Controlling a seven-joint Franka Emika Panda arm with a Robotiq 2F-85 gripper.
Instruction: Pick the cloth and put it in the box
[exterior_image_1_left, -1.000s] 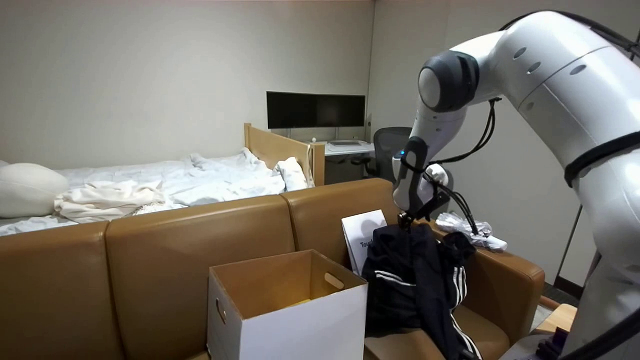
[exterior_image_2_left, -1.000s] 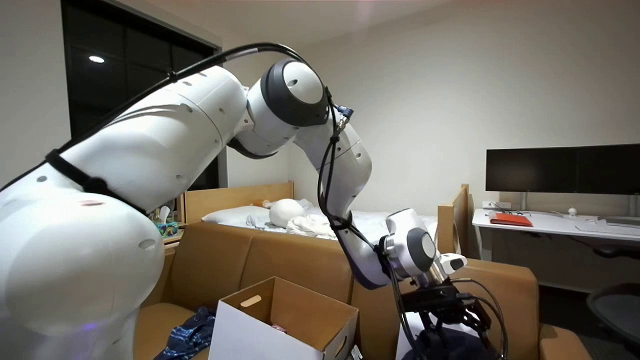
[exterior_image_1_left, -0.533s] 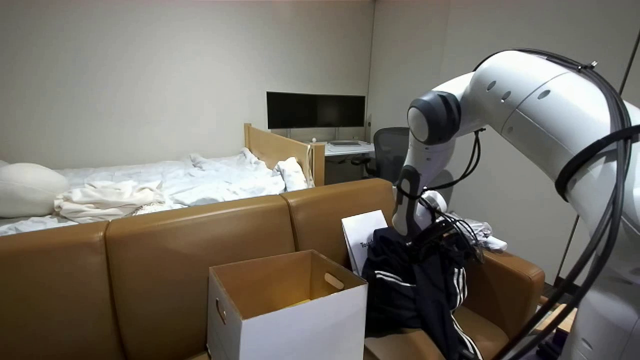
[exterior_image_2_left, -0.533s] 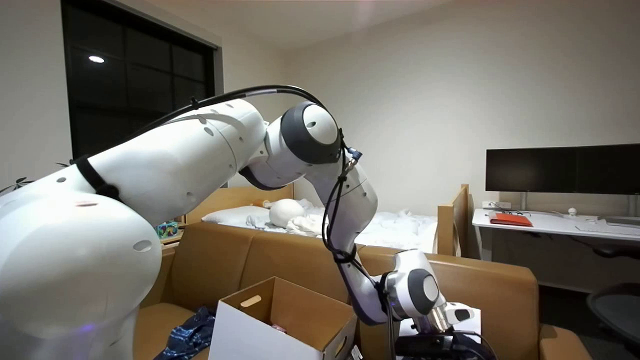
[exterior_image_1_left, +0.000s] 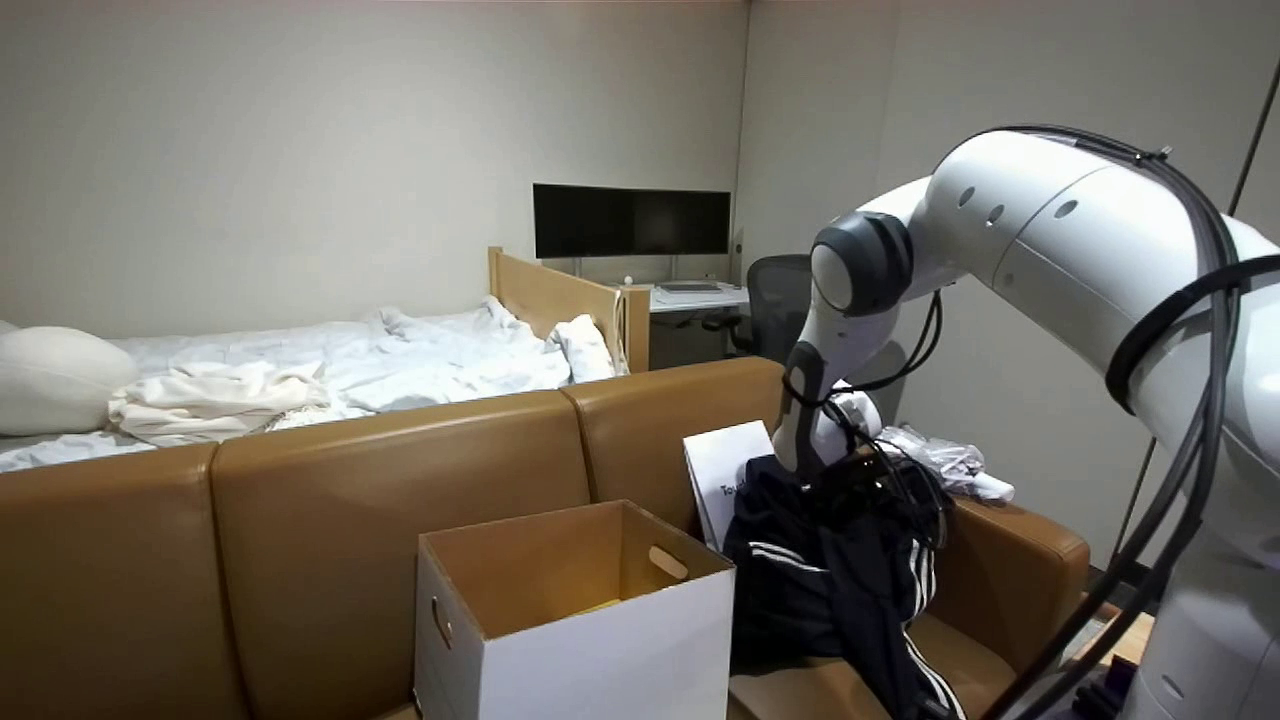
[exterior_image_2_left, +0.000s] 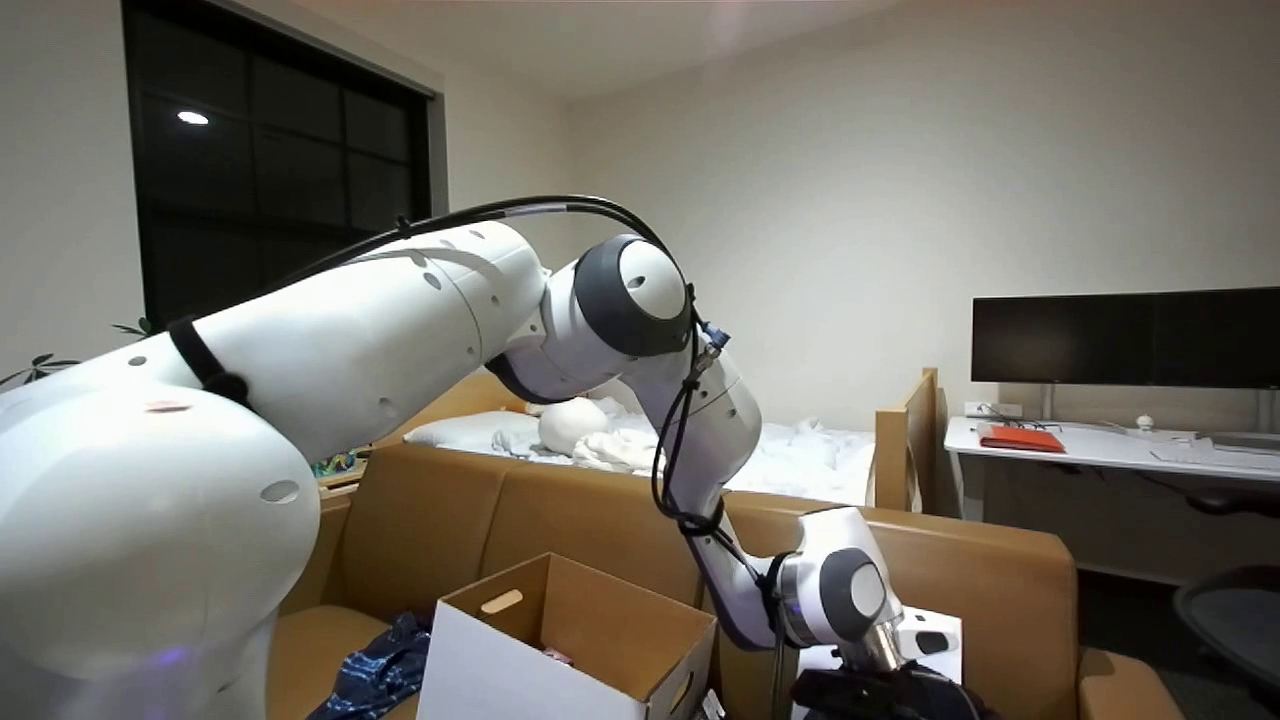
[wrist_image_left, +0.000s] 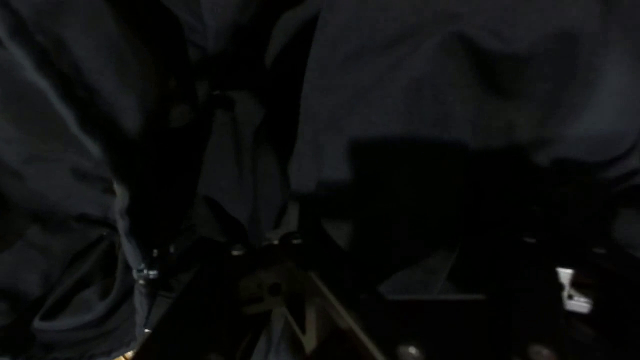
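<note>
The cloth is a black garment with white stripes (exterior_image_1_left: 785, 605), heaped on the sofa seat right of the box in an exterior view. Only a dark bit of it (exterior_image_2_left: 945, 695) shows at the bottom of an exterior view. Its dark folds (wrist_image_left: 390, 90) fill most of the wrist view. My gripper (exterior_image_1_left: 855, 490) is down against the top of the cloth; it also shows in an exterior view (exterior_image_2_left: 860, 690). Its fingers (wrist_image_left: 390, 245) are lost in shadow, so their opening is unclear. The white cardboard box (exterior_image_1_left: 610, 645) stands open-topped on the sofa, also seen in an exterior view (exterior_image_2_left: 520, 665).
A white booklet (exterior_image_1_left: 725, 470) leans on the brown sofa backrest (exterior_image_1_left: 400, 470) behind the cloth. A clear plastic bag (exterior_image_1_left: 940, 460) lies on the armrest (exterior_image_1_left: 1020, 530). A blue patterned cloth (exterior_image_2_left: 380, 665) lies beside the box. Small items lie inside the box.
The arm has come down, and my gripper has sunk from above the cloth into its top. In the last half second it has shifted only slightly. The box has not moved.
</note>
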